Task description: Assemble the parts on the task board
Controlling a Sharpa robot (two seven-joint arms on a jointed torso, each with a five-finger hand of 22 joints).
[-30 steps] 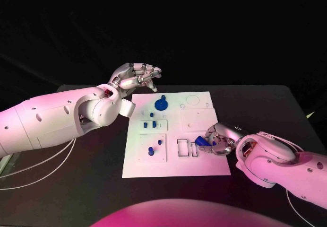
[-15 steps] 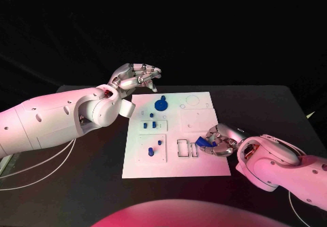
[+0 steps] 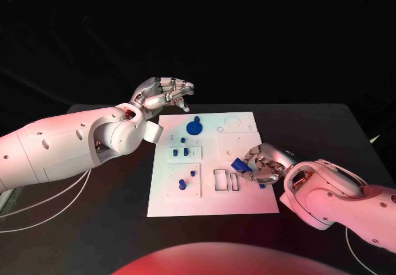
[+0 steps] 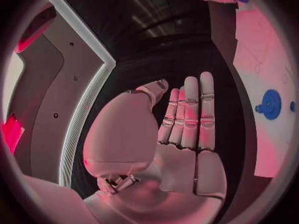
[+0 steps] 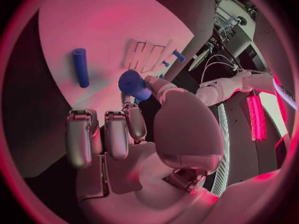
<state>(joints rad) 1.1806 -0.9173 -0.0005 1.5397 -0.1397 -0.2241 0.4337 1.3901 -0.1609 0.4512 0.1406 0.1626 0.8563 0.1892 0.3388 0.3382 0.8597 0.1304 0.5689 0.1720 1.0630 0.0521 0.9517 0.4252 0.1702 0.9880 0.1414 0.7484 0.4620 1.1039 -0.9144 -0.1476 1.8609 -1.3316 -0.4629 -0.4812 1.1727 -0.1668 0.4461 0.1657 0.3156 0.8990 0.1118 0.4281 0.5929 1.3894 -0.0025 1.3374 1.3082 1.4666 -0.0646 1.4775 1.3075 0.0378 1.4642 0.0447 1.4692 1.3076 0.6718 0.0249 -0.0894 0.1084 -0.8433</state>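
**Blue part pinched over the board's right side**

Board (image 3: 248, 203), white and flat, lies in the middle of the black desk (image 3: 330, 126). The right robot hand (image 3: 260, 166) hangs over its right side and pinches a small blue part (image 3: 239, 165) between thumb and a finger, beside two upright rectangular slots (image 3: 226, 179). In the right wrist view the part (image 5: 132, 83) is a short, stubby piece whose long axis tilts out from the fingertips toward the board. A blue rod (image 5: 80, 67) lies flat on the board near that robot hand, its long axis along the surface. A round blue disc (image 3: 194, 126) sits near the far edge. The left robot hand (image 3: 165, 91) hovers beyond the board's far left corner, fingers curled in, holding nothing.
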